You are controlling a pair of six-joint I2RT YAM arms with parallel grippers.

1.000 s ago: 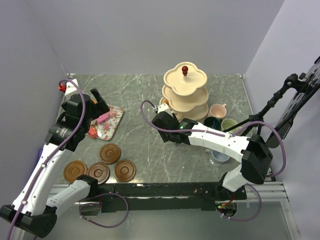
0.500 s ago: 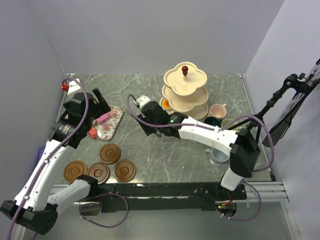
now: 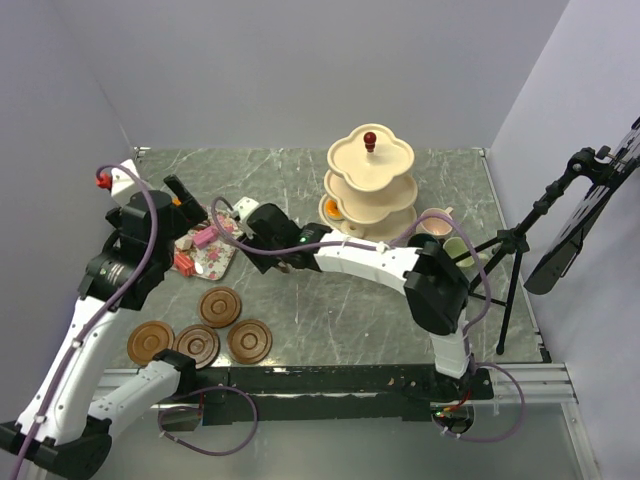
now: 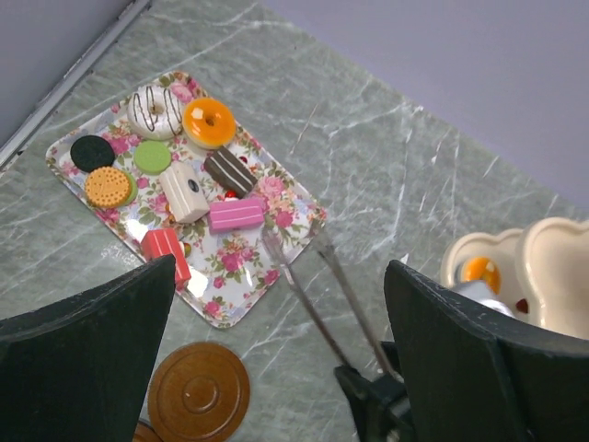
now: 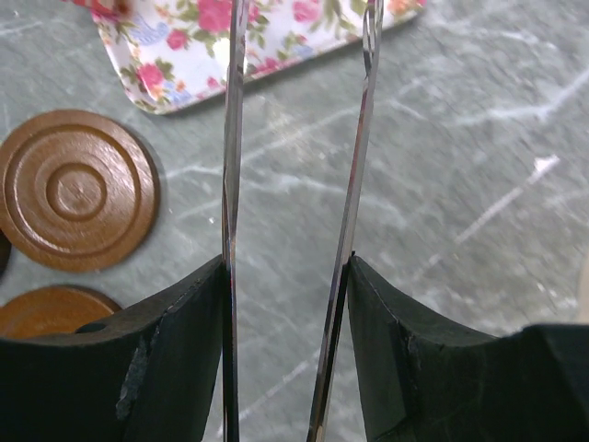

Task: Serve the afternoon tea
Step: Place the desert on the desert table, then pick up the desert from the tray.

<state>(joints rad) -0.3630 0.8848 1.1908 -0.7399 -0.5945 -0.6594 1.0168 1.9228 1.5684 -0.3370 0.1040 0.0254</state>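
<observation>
While our right gripper [image 5: 285, 276] clamps the tongs [image 5: 357, 138] at the tray [image 4: 281, 198] and our left gripper [image 4: 281, 276] hangs wide apart, the cakes [image 4: 235, 214] lie crowded there (left side); we risk the tips nudging neighbours off.

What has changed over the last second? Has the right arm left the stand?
Yes. The right gripper, holding the tongs, swung left from the stand to the right edge of the tray. The left gripper, open, drew back a little to the left above the tray. Nothing was picked up or let go. The stand, mugs and saucers stayed put.
</observation>
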